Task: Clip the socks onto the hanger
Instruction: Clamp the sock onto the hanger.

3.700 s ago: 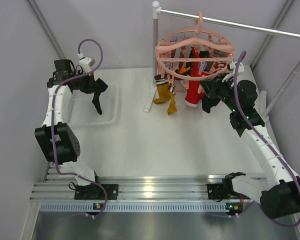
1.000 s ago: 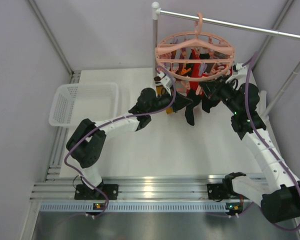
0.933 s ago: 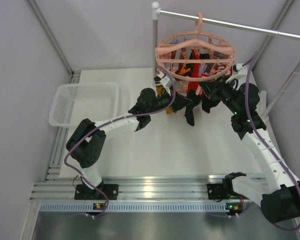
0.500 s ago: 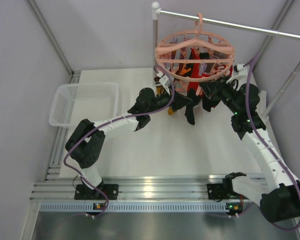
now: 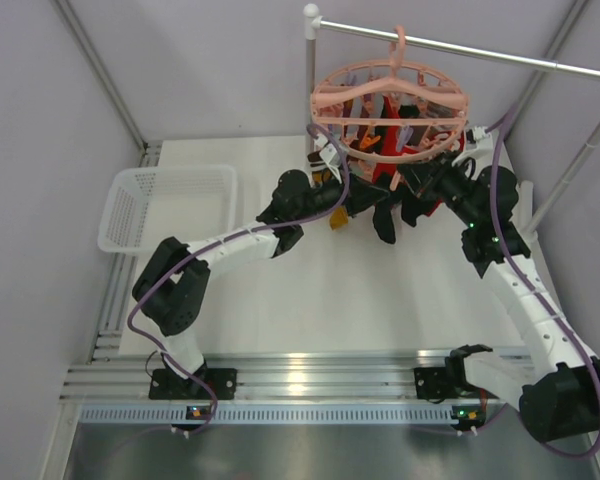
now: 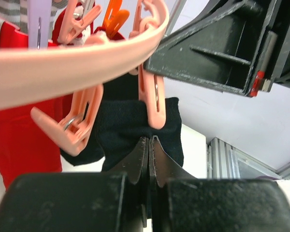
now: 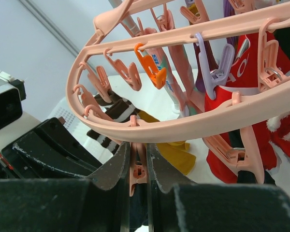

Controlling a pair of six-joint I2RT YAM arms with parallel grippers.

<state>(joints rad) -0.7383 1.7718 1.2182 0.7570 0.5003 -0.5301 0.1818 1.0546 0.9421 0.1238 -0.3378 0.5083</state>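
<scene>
A robot lab cell: plain white walls [image 5: 210, 70], aluminium mounting rail [image 5: 300, 380].

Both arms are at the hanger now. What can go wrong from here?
1. The left gripper holds the black sock by a thin fold; it may slip out before the clip closes on it.
2. The right gripper squeezes that clip on the hanger, which hangs only by its hook; a tug may swing it.

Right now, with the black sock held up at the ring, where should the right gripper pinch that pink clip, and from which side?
Pinch the pink clip across its two broad faces, just under its link to the hanger ring, coming from outside the ring. It dangles upright, and the right gripper straddles it so. The left gripper holds the black sock below the ring.
</scene>
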